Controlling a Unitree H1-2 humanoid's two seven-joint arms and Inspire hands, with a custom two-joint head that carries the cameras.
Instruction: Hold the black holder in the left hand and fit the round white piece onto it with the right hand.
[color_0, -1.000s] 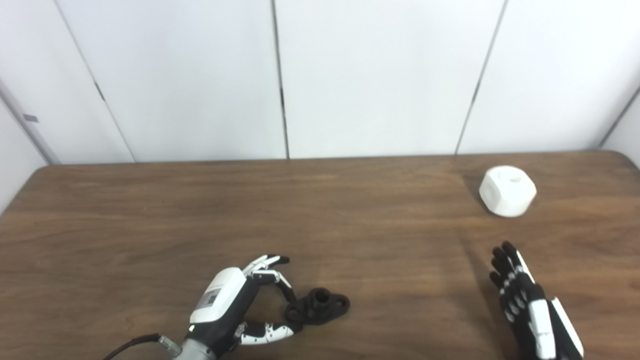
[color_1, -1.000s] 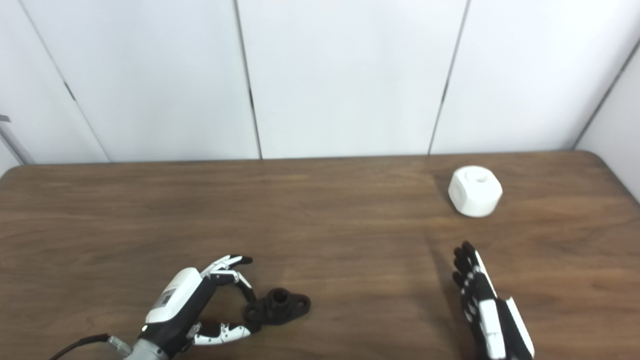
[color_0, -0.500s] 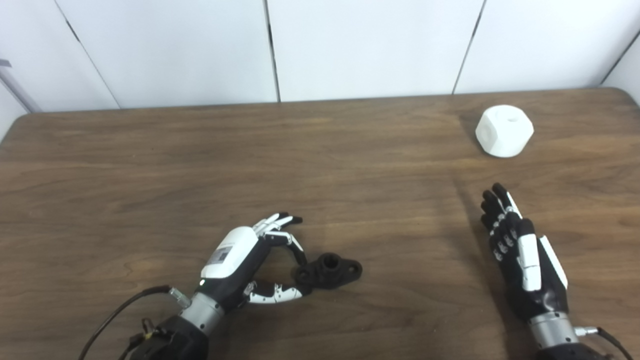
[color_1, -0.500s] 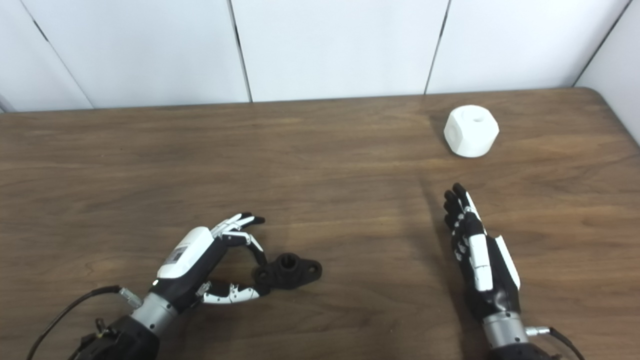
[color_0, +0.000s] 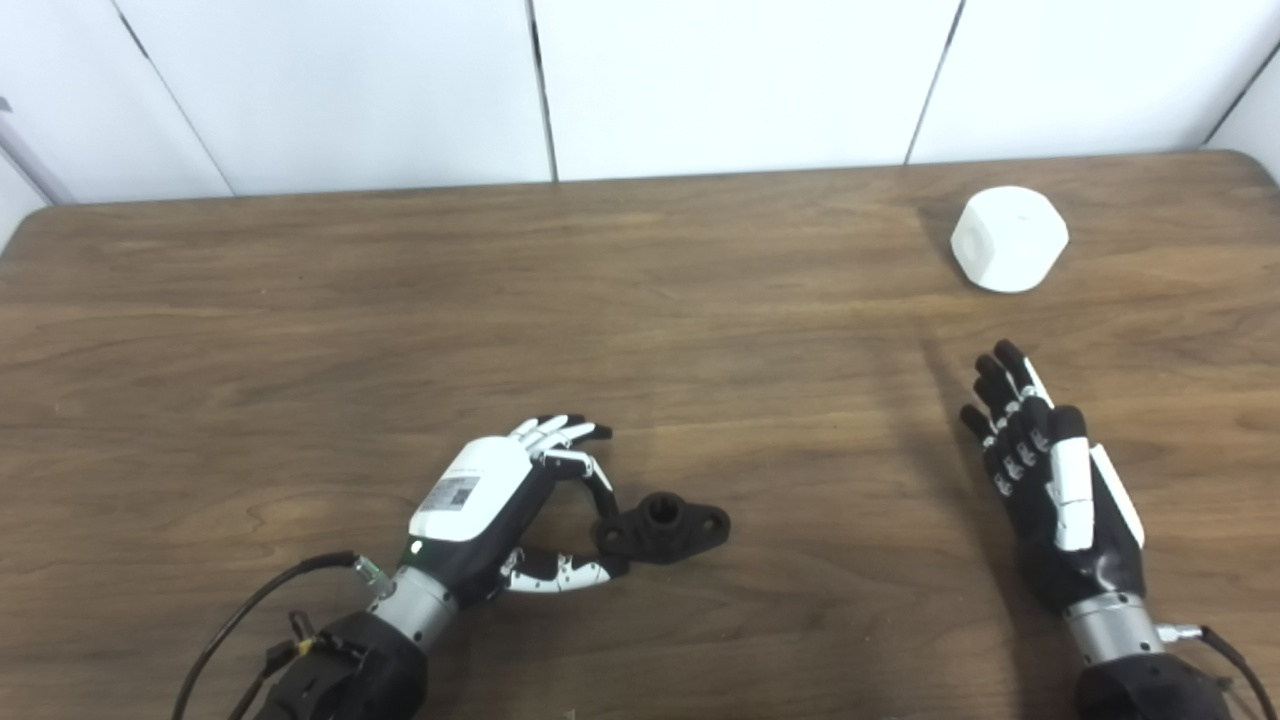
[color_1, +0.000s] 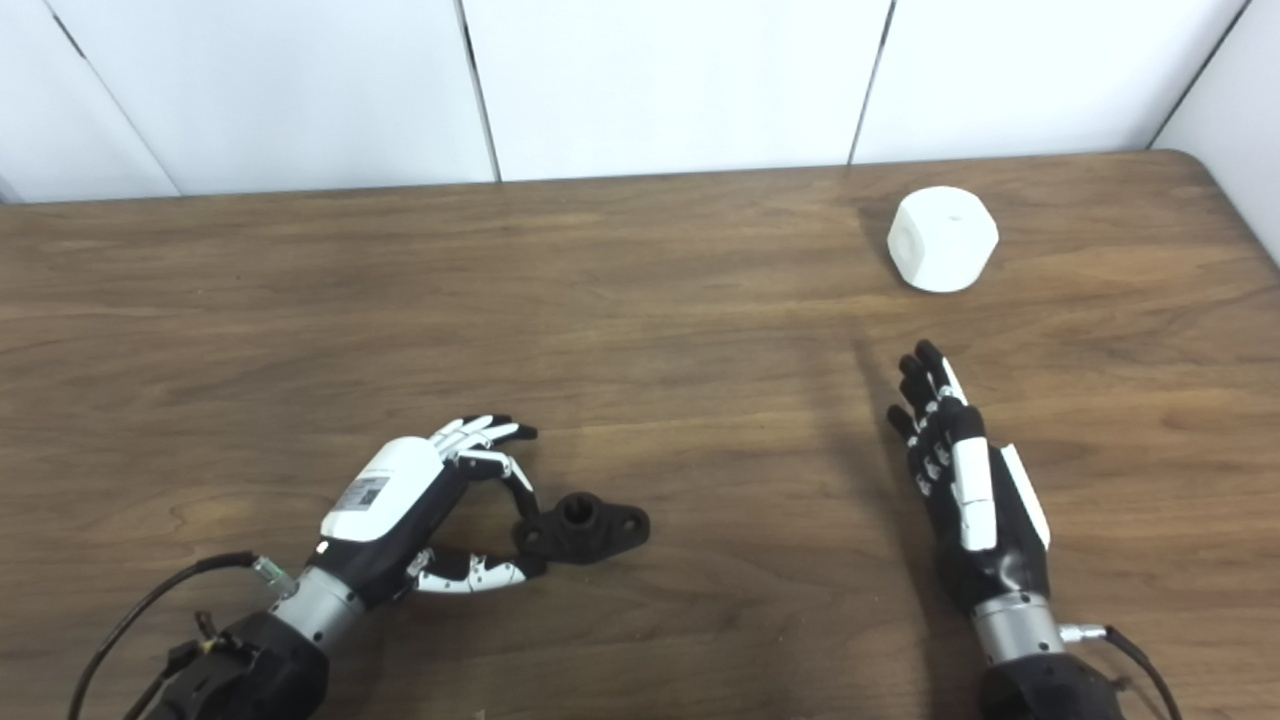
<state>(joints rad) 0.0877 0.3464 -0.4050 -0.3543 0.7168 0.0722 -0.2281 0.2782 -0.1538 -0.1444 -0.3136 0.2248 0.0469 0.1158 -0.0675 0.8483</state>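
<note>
The black holder (color_0: 665, 524), a small flanged piece with a raised socket, lies on the wooden table (color_0: 300, 330) near the front centre. My left hand (color_0: 500, 510) reaches it from the left, with thumb and forefinger pinched on its left lobe and the other fingers stretched out above. The round white piece (color_0: 1009, 239), faceted with a hole on top, stands at the far right of the table. My right hand (color_0: 1050, 480) hovers open and flat, fingers pointing toward the white piece, well short of it and holding nothing.
White wall panels (color_0: 740, 80) rise straight behind the table's back edge. The table's rounded right corner (color_1: 1200, 165) lies just beyond the white piece. A cable (color_0: 250, 620) trails from my left wrist.
The camera has tilted down, so the whole scene sits higher in the picture. Both hands keep nearly the same places relative to the holder and the white piece.
</note>
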